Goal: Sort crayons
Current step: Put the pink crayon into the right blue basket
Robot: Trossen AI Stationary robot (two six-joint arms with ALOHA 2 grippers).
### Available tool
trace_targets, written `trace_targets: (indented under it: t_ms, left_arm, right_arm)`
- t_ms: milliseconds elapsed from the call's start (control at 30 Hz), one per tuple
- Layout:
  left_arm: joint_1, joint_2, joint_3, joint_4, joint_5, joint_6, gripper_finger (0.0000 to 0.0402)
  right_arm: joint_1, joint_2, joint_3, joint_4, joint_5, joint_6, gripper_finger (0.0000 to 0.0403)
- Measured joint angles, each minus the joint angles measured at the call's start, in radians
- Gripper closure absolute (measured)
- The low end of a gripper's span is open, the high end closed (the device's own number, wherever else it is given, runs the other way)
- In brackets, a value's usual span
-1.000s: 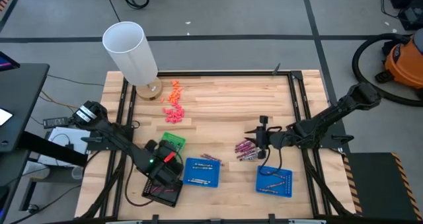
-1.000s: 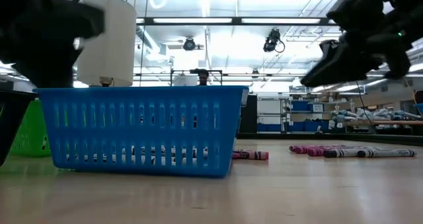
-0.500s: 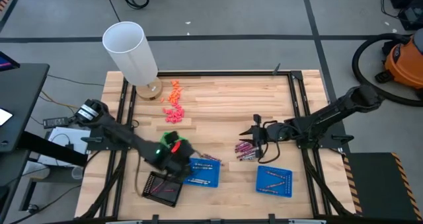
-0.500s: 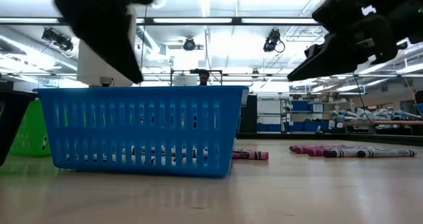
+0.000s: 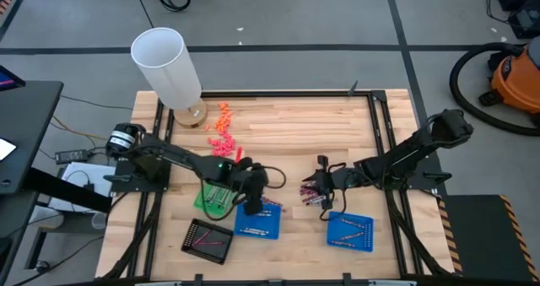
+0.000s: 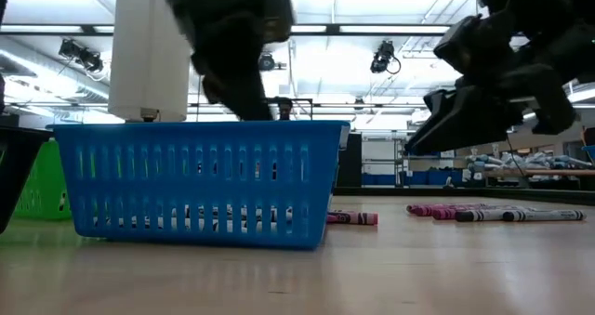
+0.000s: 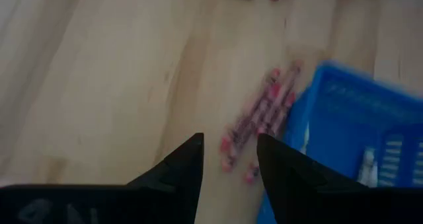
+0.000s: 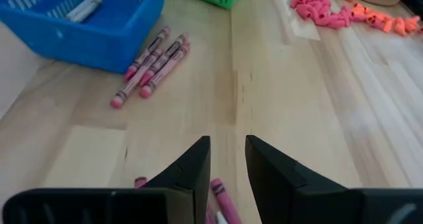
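- we see a small bunch of pinkish crayons (image 8: 153, 62) lying flat on the tabletop (image 5: 287, 130), side by side, just beside the middle blue basket (image 5: 258, 219), long axes slanting along its corner.
- the left tool (image 5: 251, 195) reaches low across over that basket's edge, fingers (image 7: 182, 168) apart and empty.
- the right tool (image 5: 319, 187) hovers over a second pile of crayons (image 5: 314, 193), fingers parted, nothing held.

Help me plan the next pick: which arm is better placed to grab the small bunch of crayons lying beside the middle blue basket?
Left. The left gripper hangs almost over that bunch of crayons, jaws open and empty. The right gripper sits by the other pile, farther from the blue basket.
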Motion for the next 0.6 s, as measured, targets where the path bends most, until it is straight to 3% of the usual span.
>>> trace_targets:
  t_ms: [233, 600]
  left_arm:
    - [0.039, 0.119, 0.203, -0.196, 0.046, 0.099, 0.0249]
    - [0.132, 0.275, 0.373, -0.27, 0.235, 0.175, 0.0249]
  right_arm:
    - [0.051, -0.017, 0.0, -0.058, 0.072, -0.047, 0.0297]
    - [0.098, -0.007, 0.0, -0.095, 0.099, -0.051, 0.0297]
